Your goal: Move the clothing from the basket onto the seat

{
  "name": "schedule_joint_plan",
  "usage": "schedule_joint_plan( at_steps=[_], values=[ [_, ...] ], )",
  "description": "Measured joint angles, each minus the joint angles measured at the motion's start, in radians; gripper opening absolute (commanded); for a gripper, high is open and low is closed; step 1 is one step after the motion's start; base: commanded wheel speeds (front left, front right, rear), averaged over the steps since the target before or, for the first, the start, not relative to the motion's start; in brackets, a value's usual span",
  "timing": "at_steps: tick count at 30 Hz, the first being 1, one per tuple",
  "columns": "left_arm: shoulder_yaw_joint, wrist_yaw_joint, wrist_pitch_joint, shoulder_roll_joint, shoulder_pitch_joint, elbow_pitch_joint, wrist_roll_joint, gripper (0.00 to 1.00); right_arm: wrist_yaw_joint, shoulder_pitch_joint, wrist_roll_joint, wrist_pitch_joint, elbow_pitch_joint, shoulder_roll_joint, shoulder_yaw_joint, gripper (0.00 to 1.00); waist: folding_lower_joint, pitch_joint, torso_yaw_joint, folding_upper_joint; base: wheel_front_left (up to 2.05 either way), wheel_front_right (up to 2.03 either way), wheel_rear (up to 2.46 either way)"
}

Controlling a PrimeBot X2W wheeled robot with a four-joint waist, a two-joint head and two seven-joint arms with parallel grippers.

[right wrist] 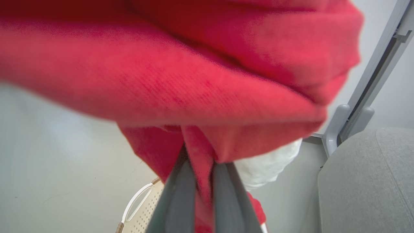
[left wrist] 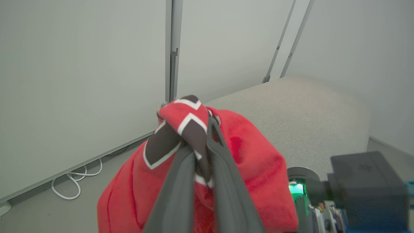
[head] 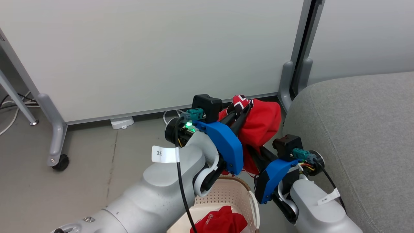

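I held the numbered red garment [head: 263,124] above the basket [head: 226,194], beside the seat [head: 355,136], left end effector [left wrist: 202,127] and right end effector [right wrist: 200,165] both pinching it; the other red garment [head: 223,221] lay inside.

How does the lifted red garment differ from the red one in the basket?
The lifted garment hangs aloft, gripped by the left gripper and right gripper; the other garment lies crumpled in the basket. The lifted one shows black white-edged markings; the other, small white lettering. Both are bright red.
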Motion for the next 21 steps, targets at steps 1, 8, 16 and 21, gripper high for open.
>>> schedule_joint_plan(
  at_steps=[1, 8, 16, 21],
  values=[
    [-0.002, 0.000, -0.002, 0.000, 0.000, 0.002, 0.001, 0.87, 0.000, 0.000, 0.000, 0.000, -0.001, 0.000, 0.000, 0.00, 0.0000, 0.000, 0.000, 0.0000, 0.00, 0.00, 0.00],
    [-0.010, 0.000, -0.012, 0.000, -0.005, 0.009, 0.003, 1.00, 0.000, 0.001, -0.004, -0.001, -0.011, 0.000, -0.009, 0.00, 0.0000, 0.002, -0.001, 0.0000, 0.00, 0.00, 0.00],
    [-0.016, 0.000, -0.029, 0.000, -0.006, 0.034, 0.003, 1.00, 0.000, 0.004, -0.019, -0.001, -0.024, 0.000, -0.029, 0.00, 0.0000, 0.006, 0.003, 0.0000, 0.00, 0.00, 0.00],
    [-0.013, -0.009, -0.062, 0.003, -0.005, 0.060, 0.035, 1.00, 0.000, 0.008, -0.024, -0.002, -0.031, 0.000, -0.044, 0.00, 0.0000, 0.011, 0.006, 0.0000, 0.00, 0.00, 0.00]
  ],
)
